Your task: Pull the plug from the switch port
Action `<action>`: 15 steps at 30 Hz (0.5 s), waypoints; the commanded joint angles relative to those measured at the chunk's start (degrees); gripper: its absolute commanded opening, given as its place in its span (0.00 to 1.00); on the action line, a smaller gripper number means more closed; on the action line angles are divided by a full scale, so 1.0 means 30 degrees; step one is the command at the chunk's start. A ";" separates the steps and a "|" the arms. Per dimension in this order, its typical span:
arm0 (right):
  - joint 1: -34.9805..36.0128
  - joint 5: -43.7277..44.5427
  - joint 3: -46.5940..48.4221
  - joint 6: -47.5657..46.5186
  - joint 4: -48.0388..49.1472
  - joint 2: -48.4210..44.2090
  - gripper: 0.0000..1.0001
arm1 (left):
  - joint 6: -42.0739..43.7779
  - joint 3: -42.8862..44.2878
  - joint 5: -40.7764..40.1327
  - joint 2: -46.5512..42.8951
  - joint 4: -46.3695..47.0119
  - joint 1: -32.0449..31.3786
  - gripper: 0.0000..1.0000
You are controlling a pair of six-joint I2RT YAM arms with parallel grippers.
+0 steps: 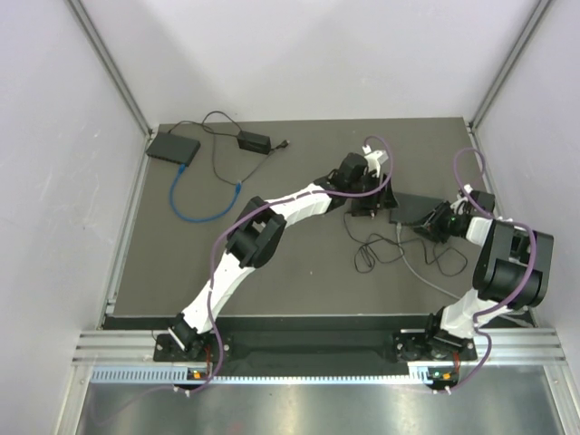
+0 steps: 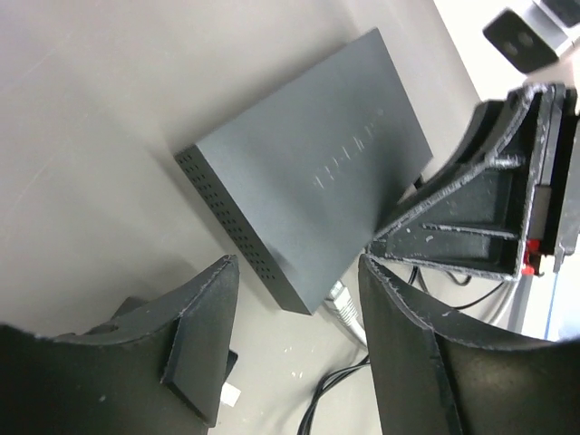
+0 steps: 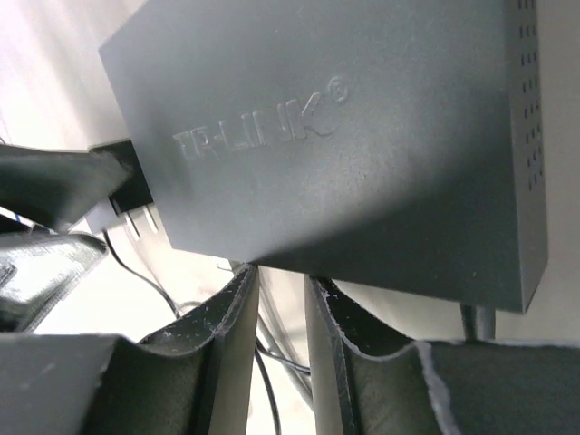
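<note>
ok so the left gripper [image 2: 296,272] has its jaws spread wide with nothing in them. The plug [image 2: 341,304] sits just past the gap, at the near lower edge of the switch [image 2: 317,172], not gripped. The right gripper [image 3: 281,276] is cracked open a little, empty too, fingertips right up at the switch's TP-LINK face.

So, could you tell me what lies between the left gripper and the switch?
In the left wrist view, a grey plug sits at the near edge of the switch, between it and the open left gripper, with black cables beside it.
</note>
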 commanded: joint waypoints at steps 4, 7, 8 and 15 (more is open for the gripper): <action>-0.0171 -0.0078 0.2847 -0.1980 -0.0522 0.0978 0.27 | -0.0697 0.0618 0.0687 0.1081 -0.0472 -0.0041 0.60; -0.0113 -0.0340 0.3727 -0.2479 -0.0843 0.1563 0.27 | -0.0931 0.0646 0.0746 0.1199 -0.0326 -0.0070 0.60; -0.0026 -0.0806 0.3903 -0.2654 -0.0903 0.1913 0.28 | -0.0989 0.0763 0.0775 0.1257 -0.0296 -0.0070 0.61; 0.0941 -0.1542 0.1862 -0.0170 0.1435 0.1040 0.28 | -0.1574 0.1554 0.0805 0.2047 -0.0384 -0.0187 0.61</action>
